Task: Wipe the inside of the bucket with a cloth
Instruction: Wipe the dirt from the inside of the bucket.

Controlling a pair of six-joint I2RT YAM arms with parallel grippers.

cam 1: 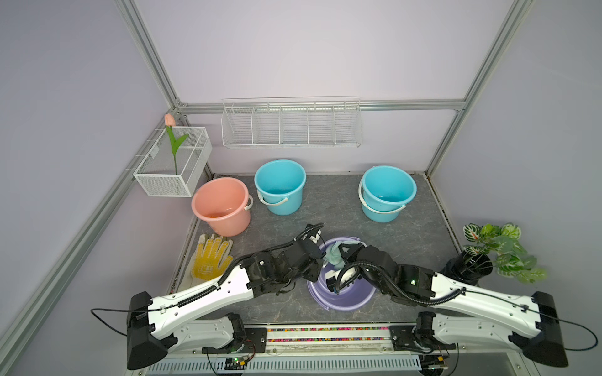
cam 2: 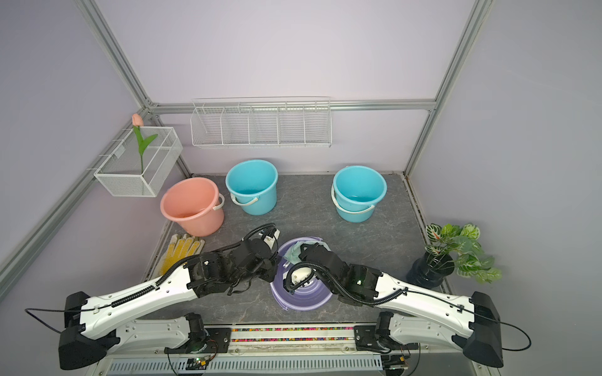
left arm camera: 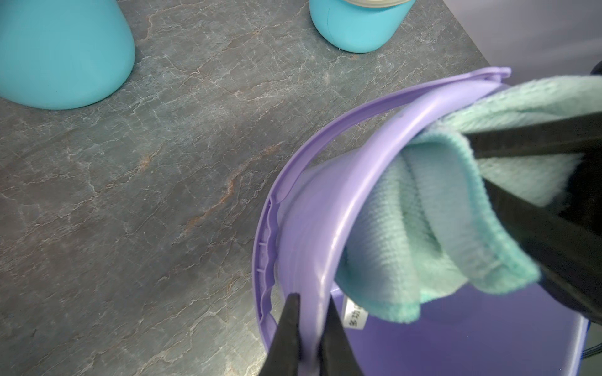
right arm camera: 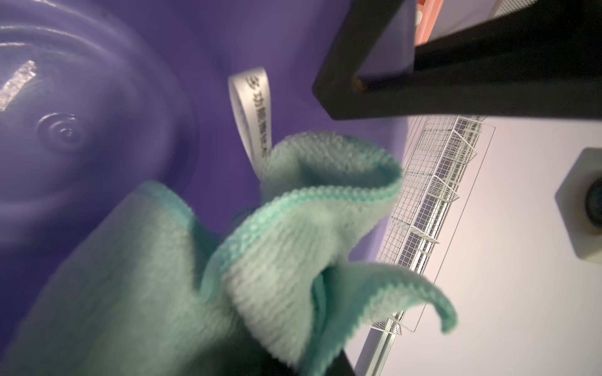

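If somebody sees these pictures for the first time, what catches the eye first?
The purple bucket, tilted at the front centre: the left gripper pinches its rim and the right gripper holds the mint cloth inside it. Behind stand one pink bucket and blue buckets.

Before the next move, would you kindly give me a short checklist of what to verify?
1. Left claw shut on the rim of the purple bucket: ok.
2. Right claw shut on the cloth: ok.
3. Cloth inside the purple bucket, against its inner wall: ok.
4. Cloth reaching the bucket's bottom: not ok, it sits near the rim.
5. Glove and pink bucket apart from the purple bucket: ok.
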